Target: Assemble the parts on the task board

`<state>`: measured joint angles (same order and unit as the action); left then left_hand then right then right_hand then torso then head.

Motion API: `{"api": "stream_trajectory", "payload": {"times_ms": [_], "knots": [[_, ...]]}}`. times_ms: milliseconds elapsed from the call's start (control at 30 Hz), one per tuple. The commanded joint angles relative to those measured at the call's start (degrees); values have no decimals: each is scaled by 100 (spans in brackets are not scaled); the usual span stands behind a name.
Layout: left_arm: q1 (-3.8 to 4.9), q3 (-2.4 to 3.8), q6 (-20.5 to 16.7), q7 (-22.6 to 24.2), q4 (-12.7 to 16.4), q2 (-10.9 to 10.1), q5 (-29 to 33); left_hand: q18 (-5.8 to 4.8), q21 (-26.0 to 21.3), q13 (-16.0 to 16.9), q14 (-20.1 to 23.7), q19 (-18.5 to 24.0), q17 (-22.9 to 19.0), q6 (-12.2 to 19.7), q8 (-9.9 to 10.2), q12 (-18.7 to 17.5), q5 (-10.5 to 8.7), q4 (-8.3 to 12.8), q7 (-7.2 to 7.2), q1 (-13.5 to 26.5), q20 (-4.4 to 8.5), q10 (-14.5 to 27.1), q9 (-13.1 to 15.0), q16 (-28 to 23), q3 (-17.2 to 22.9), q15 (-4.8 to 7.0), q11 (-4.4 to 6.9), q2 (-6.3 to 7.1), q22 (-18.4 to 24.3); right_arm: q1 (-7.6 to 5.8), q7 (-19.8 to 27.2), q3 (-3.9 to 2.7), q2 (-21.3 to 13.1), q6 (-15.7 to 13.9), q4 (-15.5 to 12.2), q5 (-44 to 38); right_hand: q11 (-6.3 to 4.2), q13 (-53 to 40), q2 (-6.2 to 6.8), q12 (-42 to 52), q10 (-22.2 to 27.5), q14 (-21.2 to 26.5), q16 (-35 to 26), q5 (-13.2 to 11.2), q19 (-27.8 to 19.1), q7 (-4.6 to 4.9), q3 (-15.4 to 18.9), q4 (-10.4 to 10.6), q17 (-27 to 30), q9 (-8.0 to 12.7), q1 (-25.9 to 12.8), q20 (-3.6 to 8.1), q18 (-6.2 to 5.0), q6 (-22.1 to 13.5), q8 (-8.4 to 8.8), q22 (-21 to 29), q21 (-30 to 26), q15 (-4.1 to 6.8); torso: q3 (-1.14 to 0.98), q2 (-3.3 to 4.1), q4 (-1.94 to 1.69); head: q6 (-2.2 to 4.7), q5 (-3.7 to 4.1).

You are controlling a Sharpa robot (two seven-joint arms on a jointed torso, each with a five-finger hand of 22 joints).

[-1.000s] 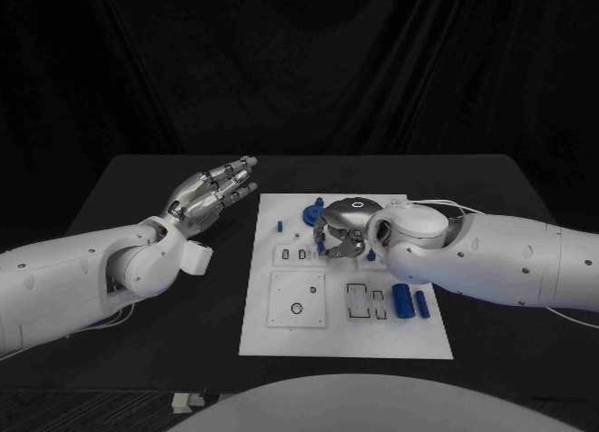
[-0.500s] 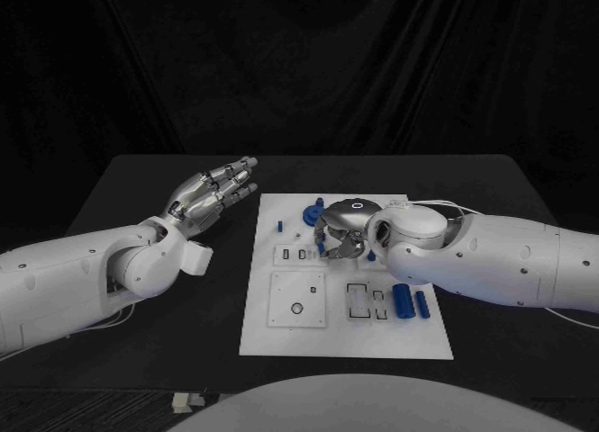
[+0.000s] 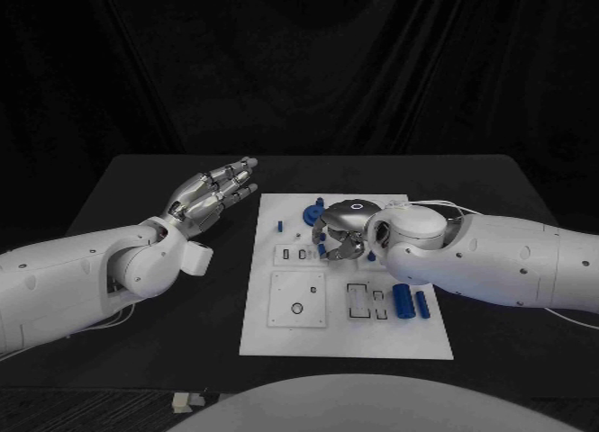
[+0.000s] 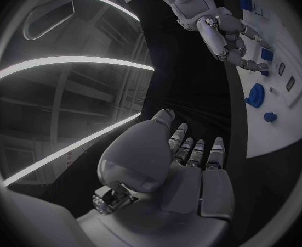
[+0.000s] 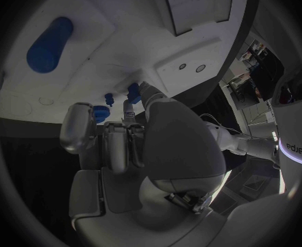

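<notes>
The white task board [image 3: 377, 337] lies mid-table. My right hand [image 3: 343, 230] hangs over its far middle with the fingers curled down. In the right wrist view its fingertips [image 5: 142, 89] pinch a small blue part [image 5: 132, 90] right at the board [image 5: 109, 38]. A blue round part [image 3: 313, 213] and a blue peg [image 3: 281, 225] stand just left of that hand. A blue cylinder [image 3: 402, 300] and a thin blue bar [image 3: 422, 304] lie at the board's right. My left hand [image 3: 215, 193] hovers open left of the board, fingers stretched and holding nothing.
A square white plate with an oval hole [image 3: 298, 300] and rectangular slots [image 3: 360, 301] occupy the board's near half. Black table [image 3: 157, 324] surrounds the board. My right forearm [image 3: 494, 261] reaches across the board's right edge.
</notes>
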<state>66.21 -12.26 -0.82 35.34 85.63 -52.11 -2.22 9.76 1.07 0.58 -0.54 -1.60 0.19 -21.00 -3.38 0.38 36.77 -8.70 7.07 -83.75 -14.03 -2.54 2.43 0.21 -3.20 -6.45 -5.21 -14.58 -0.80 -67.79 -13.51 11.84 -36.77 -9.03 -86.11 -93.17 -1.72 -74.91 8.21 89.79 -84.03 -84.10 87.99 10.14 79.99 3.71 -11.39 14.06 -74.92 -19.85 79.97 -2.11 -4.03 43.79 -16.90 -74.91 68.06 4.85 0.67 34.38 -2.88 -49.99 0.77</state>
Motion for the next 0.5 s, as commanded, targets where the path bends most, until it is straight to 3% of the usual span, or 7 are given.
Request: {"api": "stream_trajectory", "payload": {"times_ms": [33, 300, 400, 500], "knots": [[-8, 6, 62, 66, 10, 3, 3, 63, 24, 8, 14, 3, 2, 0, -38, 29, 28, 0, 9, 9, -34, 0, 7, 12, 46, -37, -43, 14, -4, 17, -21, -3, 5, 65, 6, -42, 39, -1509, 13, 21, -597, -492, -31, -36, -30, 10, 15, 8, -1246, 5, -34, 1, -60, -1, 2, -893, -27, -40, 1, -2, 1, -1, 0], [-10, 6, 57, 66, 10, 0, 3, 64, 24, 7, 14, 3, 3, 1, -38, 28, 27, 5, 10, 18, -31, 6, 7, 12, 62, -37, -42, 15, -4, 17, 3, -3, 8, 54, 13, -42, 40, -1509, 38, 21, -597, -485, -46, -103, -36, 5, 37, 23, -1229, 58, -55, -3, -63, -88, 42, -890, -53, -44, 1, 0, 0, -1, 3], [-10, 6, 54, 64, 12, -1, 3, 64, 24, 7, 14, 3, 3, 1, -38, 28, 27, 5, 10, 18, -31, 6, 7, 12, 62, -37, -42, 15, -4, 17, 39, -3, -8, 0, -2, -42, 28, -1509, 91, 21, -597, -474, -69, -357, -55, -12, 92, 95, -1203, 207, -115, 1, -72, -388, 196, -879, -110, -39, 1, 1, 0, -1, -1], [-11, 6, 46, 61, 17, -9, 3, 64, 24, 7, 14, 3, 3, 1, -38, 28, 27, 5, 10, 18, -31, 6, 7, 12, 62, -37, -42, 15, -4, 16, 88, -3, -48, -106, -41, -42, 16, -1509, 233, 21, -597, -462, -93, -695, -71, -33, 229, 249, -1177, 361, -302, 7, -78, -656, 323, -870, -163, -28, 0, 0, 0, -1, -13]]}}
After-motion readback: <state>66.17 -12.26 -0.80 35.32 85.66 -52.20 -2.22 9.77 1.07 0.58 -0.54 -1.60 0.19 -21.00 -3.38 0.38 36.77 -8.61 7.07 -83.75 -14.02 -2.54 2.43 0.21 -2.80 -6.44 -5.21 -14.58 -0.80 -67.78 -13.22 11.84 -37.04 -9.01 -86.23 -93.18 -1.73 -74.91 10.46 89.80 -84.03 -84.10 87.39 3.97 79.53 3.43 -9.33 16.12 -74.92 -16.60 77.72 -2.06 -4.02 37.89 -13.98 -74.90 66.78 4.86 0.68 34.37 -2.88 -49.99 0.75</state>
